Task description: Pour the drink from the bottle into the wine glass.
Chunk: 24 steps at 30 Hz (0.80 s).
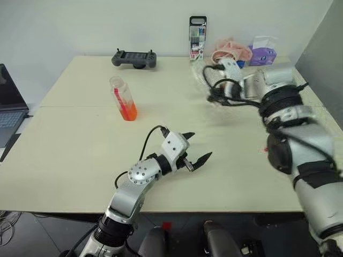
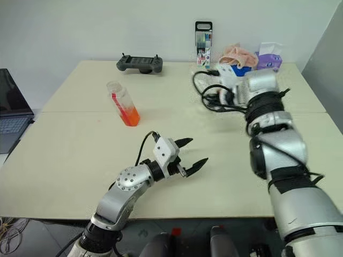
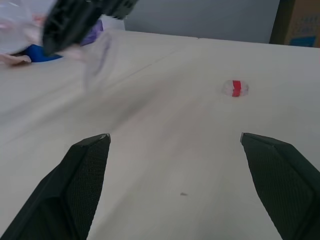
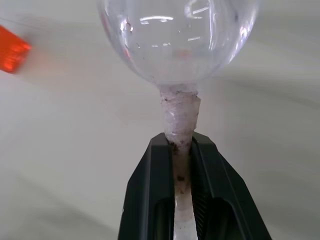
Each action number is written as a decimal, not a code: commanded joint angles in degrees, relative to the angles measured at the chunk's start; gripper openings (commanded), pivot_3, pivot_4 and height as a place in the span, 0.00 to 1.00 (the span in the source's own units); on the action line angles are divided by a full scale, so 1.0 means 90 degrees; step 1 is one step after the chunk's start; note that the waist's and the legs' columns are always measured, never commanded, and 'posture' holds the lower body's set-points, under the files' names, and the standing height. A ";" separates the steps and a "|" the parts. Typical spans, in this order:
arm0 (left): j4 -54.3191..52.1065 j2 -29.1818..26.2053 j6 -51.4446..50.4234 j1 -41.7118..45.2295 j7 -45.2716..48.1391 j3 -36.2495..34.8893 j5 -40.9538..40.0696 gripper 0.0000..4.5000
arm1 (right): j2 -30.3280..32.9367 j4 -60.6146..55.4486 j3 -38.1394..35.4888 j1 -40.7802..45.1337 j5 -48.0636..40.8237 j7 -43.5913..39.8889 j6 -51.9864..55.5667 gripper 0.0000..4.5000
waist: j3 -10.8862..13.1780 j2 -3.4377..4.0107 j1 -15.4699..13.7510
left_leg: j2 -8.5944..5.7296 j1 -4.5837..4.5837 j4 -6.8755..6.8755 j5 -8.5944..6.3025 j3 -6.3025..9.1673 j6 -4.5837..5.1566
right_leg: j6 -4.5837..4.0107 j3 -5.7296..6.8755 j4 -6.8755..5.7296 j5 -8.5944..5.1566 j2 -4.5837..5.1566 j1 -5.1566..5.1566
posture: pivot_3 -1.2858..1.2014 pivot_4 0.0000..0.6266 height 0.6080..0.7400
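Fingers (image 4: 150,200) – ribbed black – pinch wine glass (image 4: 177,40) stem.

No text, label or number is legible anywhere except the "18" on the marker case.

pale cream table (image 1: 75,160) with a seam line across its width, set against a plain white wall (image 1: 80,24); a grey panel (image 1: 324,48) stands at the right edge. clutter along the far edge: dark handheld controller (image 1: 134,58), tall clear marker case (image 1: 197,37), pink cloth (image 1: 232,51), purple tissue pack (image 1: 262,53). an open laptop (image 1: 9,107) sits off the left side, and lighting is even and diffuse, with soft shadows on the tabletop.
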<state>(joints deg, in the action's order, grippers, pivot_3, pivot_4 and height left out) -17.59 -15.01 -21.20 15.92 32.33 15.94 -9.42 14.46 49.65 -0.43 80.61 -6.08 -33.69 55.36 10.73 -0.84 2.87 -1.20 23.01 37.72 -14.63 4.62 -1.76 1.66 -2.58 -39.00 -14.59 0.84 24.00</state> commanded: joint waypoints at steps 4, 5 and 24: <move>-0.0442 -0.0593 -0.0472 0.0111 0.0018 -0.0766 -0.0191 1.00 | -0.0980 -0.1412 0.0076 -0.1625 0.0120 0.1148 -0.2458 0.03 | -0.0001 -0.0003 -0.0034 | -0.0004 0.0003 0.0010 0.0001 0.0010 -0.0002 | 0.0001 0.0004 -0.0007 0.0000 0.0016 0.0000 | 0.52 0.24 1.00; -0.0539 -0.0756 -0.0576 0.0029 0.0013 -0.0945 -0.0225 1.00 | -0.1134 -0.1242 0.0092 -0.1739 0.0195 0.1363 -0.2935 0.03 | -0.0001 -0.0003 -0.0029 | -0.0005 0.0002 0.0009 0.0002 0.0010 -0.0002 | 0.0001 -0.0002 -0.0009 0.0000 0.0016 0.0003 | 0.52 0.24 1.00; -0.1808 -0.1193 -0.2186 -0.0978 -0.0672 -0.2918 -0.1570 1.00 | -0.2249 0.0615 -0.0308 -0.2139 0.0035 0.2022 -0.5498 0.03 | -0.0001 -0.0003 0.0004 | -0.0008 -0.0004 0.0008 0.0001 0.0022 -0.0005 | 0.0000 -0.0001 0.0000 0.0000 0.0020 -0.0003 | 0.52 0.24 1.00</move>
<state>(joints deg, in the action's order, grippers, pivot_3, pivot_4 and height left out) -32.18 -25.10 -41.14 6.90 26.63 -10.89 -23.27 -5.53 55.36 -3.23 61.50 -6.02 -15.94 8.74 10.72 -0.87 2.91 -1.27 22.97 37.78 -14.62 4.80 -1.80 1.66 -2.59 -39.00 -14.59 1.02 23.98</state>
